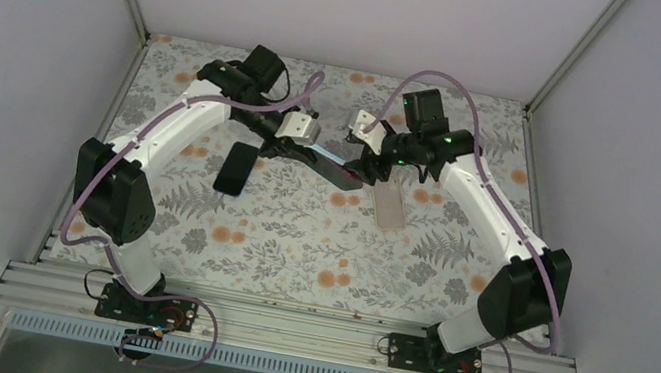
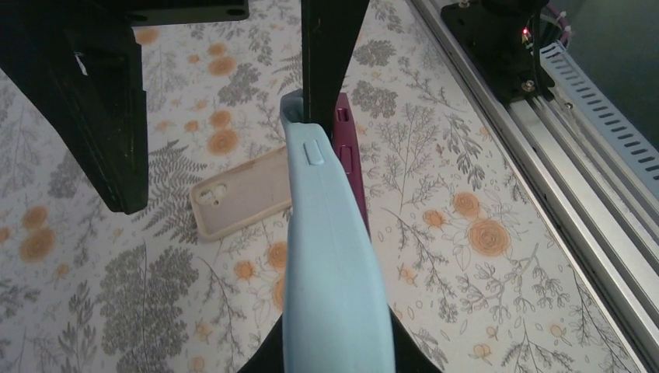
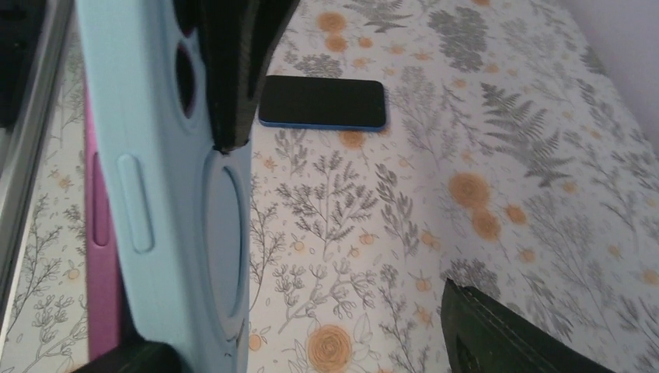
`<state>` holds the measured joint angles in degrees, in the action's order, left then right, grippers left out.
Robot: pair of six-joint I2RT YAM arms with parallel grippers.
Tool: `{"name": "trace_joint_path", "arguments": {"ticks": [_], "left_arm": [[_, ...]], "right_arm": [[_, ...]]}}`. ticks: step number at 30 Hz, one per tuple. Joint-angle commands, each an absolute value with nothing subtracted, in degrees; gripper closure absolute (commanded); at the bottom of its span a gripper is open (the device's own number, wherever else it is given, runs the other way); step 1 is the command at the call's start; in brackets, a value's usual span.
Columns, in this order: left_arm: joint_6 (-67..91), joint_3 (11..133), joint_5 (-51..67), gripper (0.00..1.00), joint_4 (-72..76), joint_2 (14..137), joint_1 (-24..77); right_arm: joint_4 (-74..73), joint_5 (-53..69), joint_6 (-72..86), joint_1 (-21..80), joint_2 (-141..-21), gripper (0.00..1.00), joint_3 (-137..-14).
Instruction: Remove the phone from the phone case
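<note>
Plainly, left gripper (image 1: 316, 155) clamps blue case (image 2: 330, 264); right gripper (image 1: 365, 167) gapes; left wrist, unlike right, shows beige case (image 2: 241, 198).

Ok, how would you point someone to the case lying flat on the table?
Over the floral table cover, find the light blue case held up between the two arms. Just beside it on the right arm's side, a beige case lies flat. It is pale with a camera cut-out, unlike the black phone lying to the left.
</note>
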<state>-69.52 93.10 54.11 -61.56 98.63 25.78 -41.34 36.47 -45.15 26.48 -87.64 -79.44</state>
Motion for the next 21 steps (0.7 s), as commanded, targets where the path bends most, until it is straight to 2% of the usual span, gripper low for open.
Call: {"name": "trace_joint_path", "arguments": {"ticks": [1,5,9,12,13,14,15,17,21], "left_arm": [[-64.73,94.73,72.78,0.98,-51.43,97.00,29.72],[-55.64,88.57,66.54,0.98,-35.91,93.99,29.74],[-48.07,85.11,57.50,0.96,-23.53,92.31,29.71],[-48.92,83.64,49.20,0.65,-21.20,90.24,29.62],[-49.62,82.65,46.77,0.48,-20.11,88.99,29.62],[-49.29,81.72,44.54,0.26,-18.82,87.69,29.62],[-49.13,81.41,42.17,0.12,-18.15,86.66,29.54],[-50.96,82.14,37.82,0.01,-19.48,85.63,29.53],[-51.45,82.10,29.86,0.00,-17.29,83.41,29.38]], "right_arm": [[-37.02,49.35,-44.76,33.11,-93.65,0.34,-83.87],[-40.58,53.97,-43.79,33.49,-97.67,0.58,-86.46],[-42.22,52.17,-41.99,33.30,-98.21,0.94,-86.91],[-41.51,49.04,-39.30,31.41,-96.26,0.96,-85.02],[-41.71,48.47,-38.86,30.15,-95.78,0.96,-84.28],[-41.92,48.17,-38.50,28.27,-93.56,0.96,-83.52],[-42.03,47.54,-38.03,26.56,-92.53,0.96,-82.56],[-41.58,45.76,-36.85,23.09,-90.92,0.96,-80.78],[-38.90,43.20,-28.88,17.39,-91.82,0.96,-81.24]]}}
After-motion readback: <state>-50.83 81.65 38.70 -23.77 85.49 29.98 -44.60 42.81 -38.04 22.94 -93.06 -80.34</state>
